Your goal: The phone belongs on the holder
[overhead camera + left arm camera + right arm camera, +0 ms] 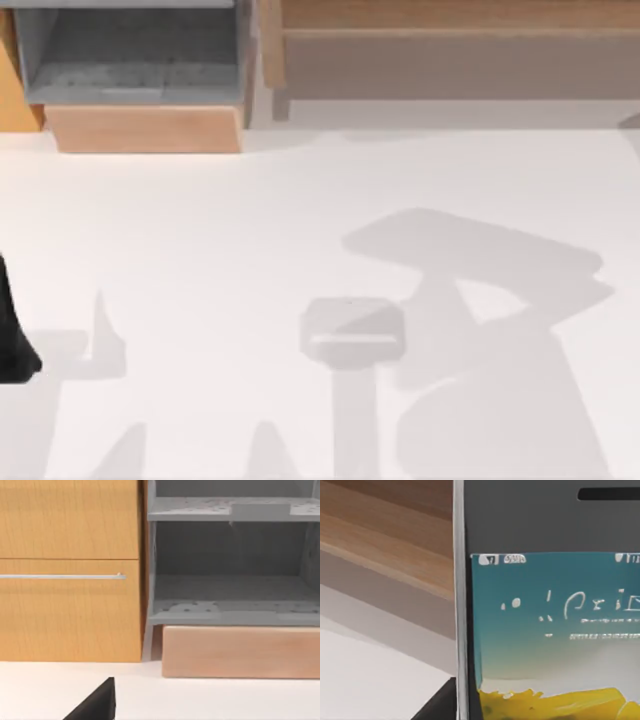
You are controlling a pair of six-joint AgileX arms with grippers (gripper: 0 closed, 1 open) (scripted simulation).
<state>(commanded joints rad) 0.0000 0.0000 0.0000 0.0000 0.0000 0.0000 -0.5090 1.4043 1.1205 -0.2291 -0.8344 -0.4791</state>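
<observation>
The phone [545, 605] stands upright close before the right wrist camera, off the table. It has a dark front, a silver rim and a teal wallpaper that fades to yellow. My right gripper [437, 707] shows as a black piece at the phone's rim and is shut on the phone. The holder [352, 335], a small pale grey stand, sits on the white table [200, 230] a little below the middle. A broad arm shadow lies to the holder's right. My left gripper [12, 340] is parked at the table's left edge.
At the back left stand a grey open shelf [130, 55] and a light wooden block [145, 128]. A wooden cabinet [70, 570] with a bar handle is beside the shelf. A wooden bench [450, 30] runs along the back right.
</observation>
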